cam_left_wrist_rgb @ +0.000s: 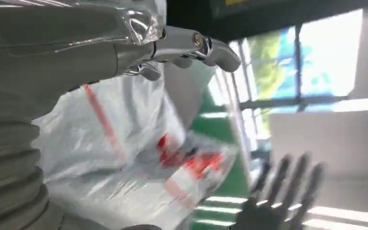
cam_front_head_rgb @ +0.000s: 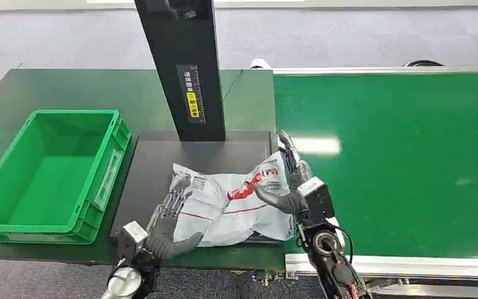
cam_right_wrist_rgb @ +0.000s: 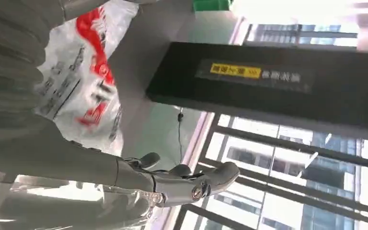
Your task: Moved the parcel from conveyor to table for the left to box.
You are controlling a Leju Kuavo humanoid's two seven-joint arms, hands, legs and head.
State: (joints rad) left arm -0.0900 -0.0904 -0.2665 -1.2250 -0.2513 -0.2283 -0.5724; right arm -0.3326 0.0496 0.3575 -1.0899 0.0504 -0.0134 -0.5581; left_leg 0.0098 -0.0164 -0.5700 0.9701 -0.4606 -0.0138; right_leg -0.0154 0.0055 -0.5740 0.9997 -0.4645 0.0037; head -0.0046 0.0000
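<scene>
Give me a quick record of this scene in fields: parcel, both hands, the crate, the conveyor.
parcel: white plastic mailer with red print, lying on the dark platform
left hand: fingers spread, moving at the parcel's left end
right hand: at the parcel's right edge, thumb over it
crate: green, empty, left of the platform
conveyor: green belt, on the right

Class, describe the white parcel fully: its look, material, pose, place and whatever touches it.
The parcel is a soft white plastic mailer bag, crinkled and glossy, with red printing and a label with small black text. It lies flat and rumpled on the dark platform beside the green conveyor belt. The left robot hand moves over its near left edge; the right robot hand touches its right end, thumb over it.
</scene>
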